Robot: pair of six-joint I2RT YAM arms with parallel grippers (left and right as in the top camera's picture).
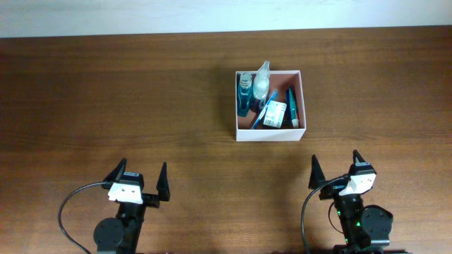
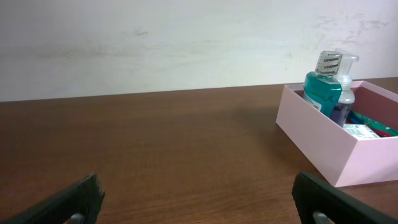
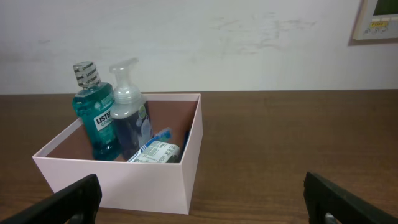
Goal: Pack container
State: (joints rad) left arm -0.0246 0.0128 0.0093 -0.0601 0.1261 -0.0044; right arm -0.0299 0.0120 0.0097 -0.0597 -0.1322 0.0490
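Broadly, the wood of the desk (image 1: 106, 106) stretches between the near edge, where two grippers sit, and the one container (image 1: 270, 135), right of centre toward the far edge. The left gripper (image 1: 144, 164) and right gripper (image 1: 335, 158) both have jaws spread wide, holding nothing. Inside the container stand two bottles, a teal mouthwash bottle (image 1: 244, 95) and a pump bottle (image 1: 262, 79), beside one white packet (image 1: 275, 114) and one blue toothbrush (image 1: 258, 115).

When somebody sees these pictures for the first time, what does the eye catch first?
The light pink container stands on the table, right of centre, holding a teal mouthwash bottle, a pump bottle and smaller toiletries. At the near edge, the left gripper and right gripper are open and empty.
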